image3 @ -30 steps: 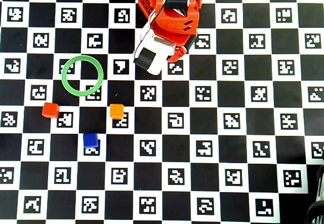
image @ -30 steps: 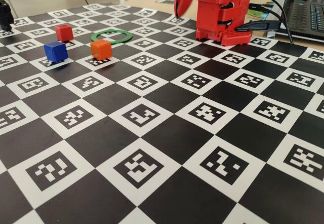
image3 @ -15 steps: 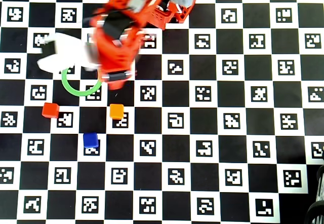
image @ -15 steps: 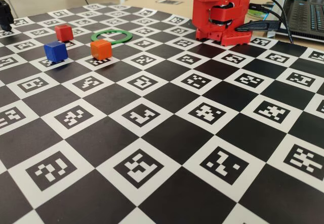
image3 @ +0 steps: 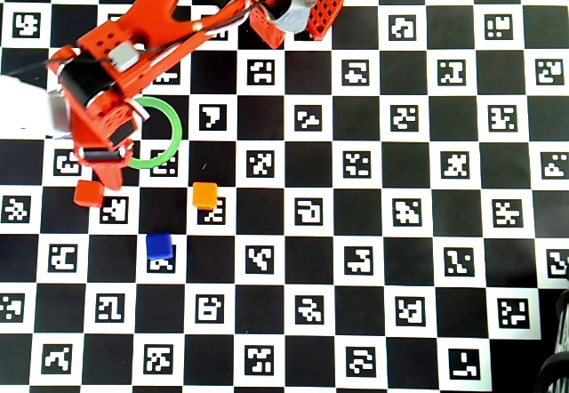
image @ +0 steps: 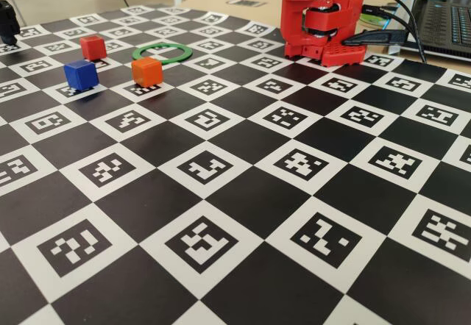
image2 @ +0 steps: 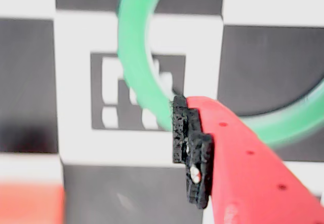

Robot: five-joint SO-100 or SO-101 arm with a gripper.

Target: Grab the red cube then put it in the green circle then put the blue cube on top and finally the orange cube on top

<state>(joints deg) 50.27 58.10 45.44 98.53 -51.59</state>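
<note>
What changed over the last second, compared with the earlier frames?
The arm swung from folded over its base out toward the left of the overhead view; the gripper now hangs beside the green circle, just above the red cube in the picture. Nothing was grasped or released. The red cube, blue cube, orange cube and green circle kept their places.

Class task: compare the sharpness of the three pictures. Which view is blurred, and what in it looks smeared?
Wrist view: blurred, the green circle smeared, the orange cube a soft patch at the bottom left. Overhead view: sharp, the blue cube crisp. Fixed view: sharp too, the orange cube clear.
</note>
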